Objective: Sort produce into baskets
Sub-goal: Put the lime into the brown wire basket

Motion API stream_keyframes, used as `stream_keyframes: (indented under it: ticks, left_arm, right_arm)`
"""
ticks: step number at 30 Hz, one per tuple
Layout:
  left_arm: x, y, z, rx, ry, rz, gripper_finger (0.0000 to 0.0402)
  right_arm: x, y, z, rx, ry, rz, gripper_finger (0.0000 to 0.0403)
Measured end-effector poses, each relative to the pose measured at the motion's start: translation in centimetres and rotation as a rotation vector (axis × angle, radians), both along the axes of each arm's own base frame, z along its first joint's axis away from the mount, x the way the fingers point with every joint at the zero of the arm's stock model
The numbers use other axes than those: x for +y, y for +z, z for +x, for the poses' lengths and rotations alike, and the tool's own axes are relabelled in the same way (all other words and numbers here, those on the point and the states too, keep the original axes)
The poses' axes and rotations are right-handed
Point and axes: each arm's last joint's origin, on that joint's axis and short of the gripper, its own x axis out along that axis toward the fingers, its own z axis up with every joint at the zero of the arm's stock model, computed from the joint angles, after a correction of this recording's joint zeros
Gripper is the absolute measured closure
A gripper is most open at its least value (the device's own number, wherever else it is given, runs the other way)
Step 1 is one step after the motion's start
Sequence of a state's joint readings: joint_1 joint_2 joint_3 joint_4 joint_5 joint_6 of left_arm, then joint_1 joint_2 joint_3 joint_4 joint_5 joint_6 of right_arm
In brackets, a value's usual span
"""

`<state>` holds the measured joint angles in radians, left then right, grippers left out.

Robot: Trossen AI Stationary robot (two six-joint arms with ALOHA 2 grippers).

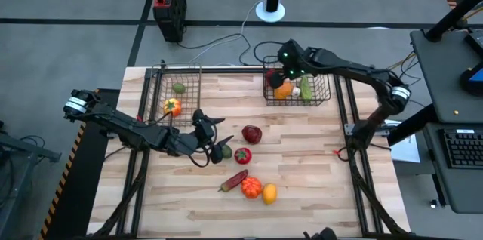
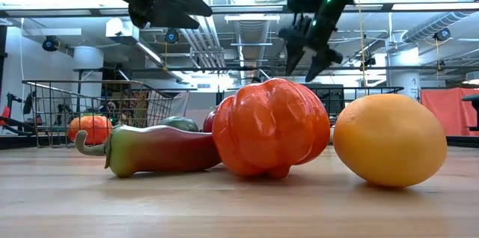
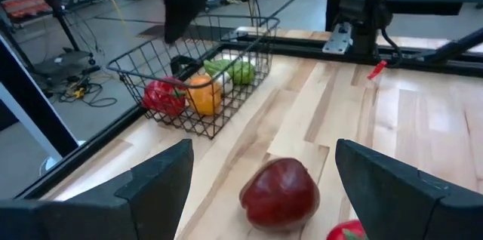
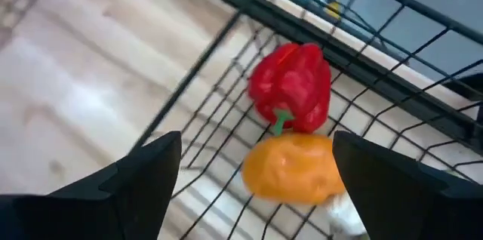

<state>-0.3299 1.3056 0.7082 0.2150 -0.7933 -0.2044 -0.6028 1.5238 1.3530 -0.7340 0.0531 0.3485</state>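
Observation:
My left gripper is open and empty, above the table left of a dark maroon apple; the apple lies ahead between its fingers in the left wrist view. My right gripper is open and empty above the right basket, over a red pepper and an orange piece lying in it. The left basket holds a green piece and an orange-yellow piece. On the table lie a red piece, a dark green piece, a chili, an orange pepper and a yellow lemon.
The right basket also holds a green piece and a small white one. A black box with a red top stands on the floor beyond the table's far edge. Bare wood shows at the table's right and near left.

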Motion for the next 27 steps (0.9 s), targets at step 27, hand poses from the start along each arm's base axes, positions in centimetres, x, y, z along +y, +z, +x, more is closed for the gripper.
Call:
stream_keyframes:
  ticks: [27]
  left_arm:
    - [-1.1,-1.0,-0.4,0.297,-0.426,-0.103,0.0097]
  right_arm:
    - [17.9,0.7,-2.2,-0.292,0.389,-0.210,0.0062]
